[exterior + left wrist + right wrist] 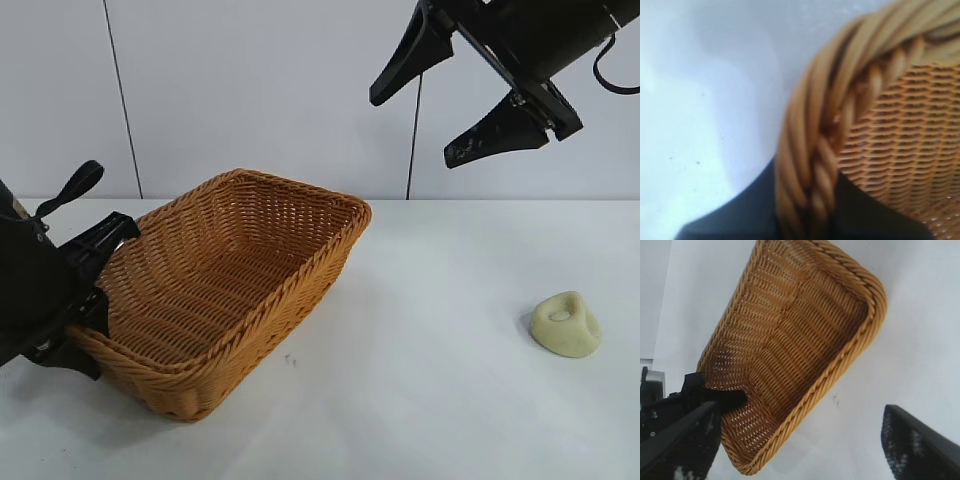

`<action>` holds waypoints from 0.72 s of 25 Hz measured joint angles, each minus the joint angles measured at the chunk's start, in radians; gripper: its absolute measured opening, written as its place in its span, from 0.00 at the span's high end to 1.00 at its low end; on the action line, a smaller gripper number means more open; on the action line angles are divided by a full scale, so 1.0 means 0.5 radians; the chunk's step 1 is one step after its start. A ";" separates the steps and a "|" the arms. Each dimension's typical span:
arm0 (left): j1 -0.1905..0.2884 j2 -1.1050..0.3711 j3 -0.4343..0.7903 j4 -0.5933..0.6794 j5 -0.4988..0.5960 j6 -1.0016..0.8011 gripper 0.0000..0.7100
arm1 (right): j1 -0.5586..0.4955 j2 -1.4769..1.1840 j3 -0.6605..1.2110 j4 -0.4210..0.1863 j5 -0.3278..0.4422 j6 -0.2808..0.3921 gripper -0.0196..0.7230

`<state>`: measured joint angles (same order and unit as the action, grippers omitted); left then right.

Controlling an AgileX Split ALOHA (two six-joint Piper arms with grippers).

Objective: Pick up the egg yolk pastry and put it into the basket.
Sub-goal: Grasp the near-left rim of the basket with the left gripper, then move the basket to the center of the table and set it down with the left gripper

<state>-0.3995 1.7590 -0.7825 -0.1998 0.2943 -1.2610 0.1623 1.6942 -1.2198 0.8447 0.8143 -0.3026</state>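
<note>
Presently, the egg yolk pastry (566,324) lies alone on the white table (420,380), toward the right side in the exterior view, well apart from the basket (222,300) and untouched by either arm. It sits with its dimpled face up.

The basket stands on the left half of the table, set at an angle, its interior holding nothing.

The right gripper (440,95) hangs high above the table, over the space between basket and pastry, its jaws spread wide and holding nothing. In its wrist view both fingers (920,447) frame the basket (800,340) below.

The left gripper (88,268) sits low at the basket's near-left end, clamped on the rim there; the left wrist view shows the braided rim (815,150) running between its dark fingers.
</note>
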 joint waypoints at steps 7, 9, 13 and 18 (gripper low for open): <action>0.188 0.005 -0.358 -0.197 0.358 0.625 0.86 | 0.000 0.000 0.000 0.000 0.006 0.000 0.13; 0.277 0.007 -0.459 -0.304 0.432 0.895 0.86 | 0.000 0.000 0.000 0.000 0.007 0.000 0.13; 0.398 0.007 -0.560 -0.424 0.517 1.210 0.86 | 0.000 0.000 0.000 0.000 0.007 0.000 0.13; 0.468 0.226 -0.803 -0.446 0.857 1.586 0.86 | 0.000 0.000 0.000 0.000 0.014 0.000 0.13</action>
<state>-0.1653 1.8719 -1.1840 -0.4226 0.7226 -0.4678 0.1623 1.6942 -1.2198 0.8447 0.8213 -0.3026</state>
